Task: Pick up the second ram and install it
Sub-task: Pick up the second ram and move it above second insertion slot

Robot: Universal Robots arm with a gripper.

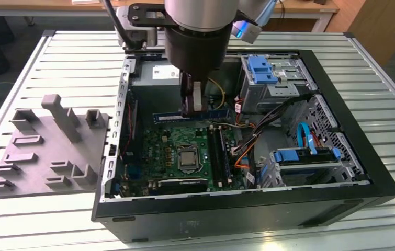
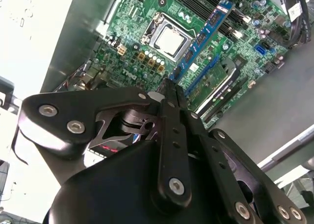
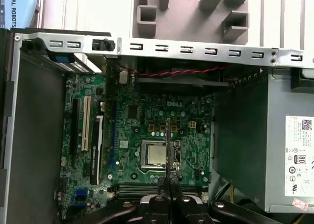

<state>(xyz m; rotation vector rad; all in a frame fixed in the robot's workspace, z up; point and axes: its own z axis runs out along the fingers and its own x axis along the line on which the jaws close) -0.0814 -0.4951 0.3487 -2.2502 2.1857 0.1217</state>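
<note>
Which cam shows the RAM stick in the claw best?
Second wrist view: the second ram shows its flat face, running out from the claw shut on it. Exterior view shows it lengthwise, partly covered by the claw. First wrist view shows it edge-on.

Looking down into the open case point(image 3: 34, 150), the pincer point(image 3: 169, 181) has its black fingers point(image 3: 161, 190) pressed together on the ram point(image 3: 168, 140). The ram shows edge-on, as a thin dark strip. That strip crosses the silver socket point(image 3: 155, 155) in the middle of the green board point(image 3: 140, 118). Dark slots point(image 3: 132, 188) lie just beside the fingertips. A white slot point(image 3: 87, 117) stands near the board's far side. A grey power supply point(image 3: 250, 145) with a pale label sits against the board's other edge. A red and black twisted wire point(image 3: 181, 72) runs along the metal rail point(image 3: 235, 52). Beyond the rail, the grey fixture point(image 3: 186, 11) rests on the pale slatted bench point(image 3: 73, 13).
</note>
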